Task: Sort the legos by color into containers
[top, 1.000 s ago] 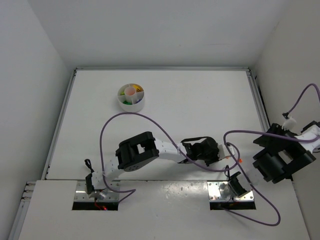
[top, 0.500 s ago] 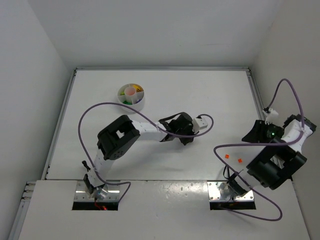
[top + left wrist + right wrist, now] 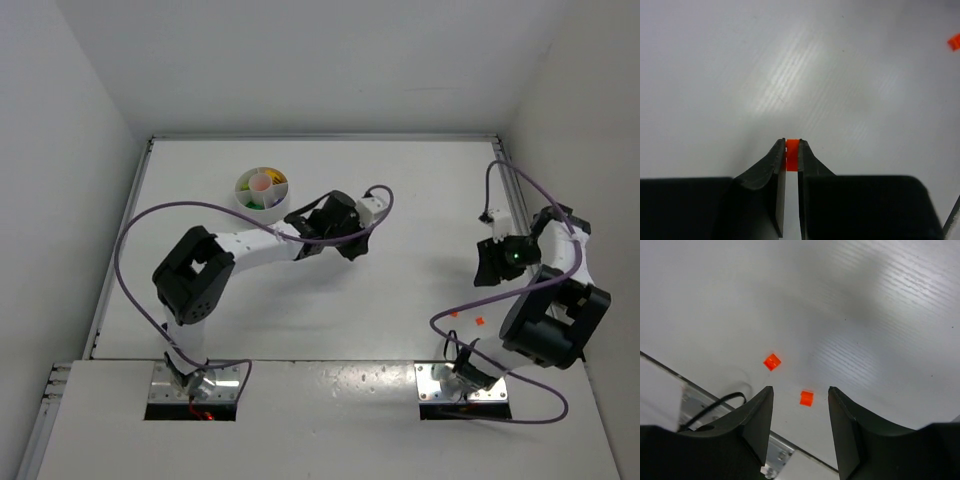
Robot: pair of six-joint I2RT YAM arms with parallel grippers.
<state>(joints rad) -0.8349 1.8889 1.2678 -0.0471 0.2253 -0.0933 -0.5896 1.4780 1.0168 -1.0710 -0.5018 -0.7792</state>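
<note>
The white divided dish (image 3: 262, 206) stands at the back left and holds yellow, green and orange pieces. My left gripper (image 3: 352, 247) hangs just right of the dish. In the left wrist view the left gripper (image 3: 792, 143) is shut on a small orange brick (image 3: 792, 156) above bare table. Two orange bricks (image 3: 452, 313) (image 3: 478, 320) lie near the right arm's base. My right gripper (image 3: 485, 268) hovers above and behind them. In the right wrist view the right gripper (image 3: 800, 389) is open and empty; one brick (image 3: 806, 398) shows between its fingertips and the other (image 3: 772, 361) lies to the left.
Purple cables loop over the table from both arms (image 3: 150, 225) (image 3: 470, 300). A metal mounting plate (image 3: 695, 400) and a black cable lie at the near edge by the bricks. A further orange brick (image 3: 953, 42) shows far off in the left wrist view. White walls enclose the table.
My left arm has swung from beside the right base up and left toward the dish. My right arm has moved in from the far right over the two orange bricks.
</note>
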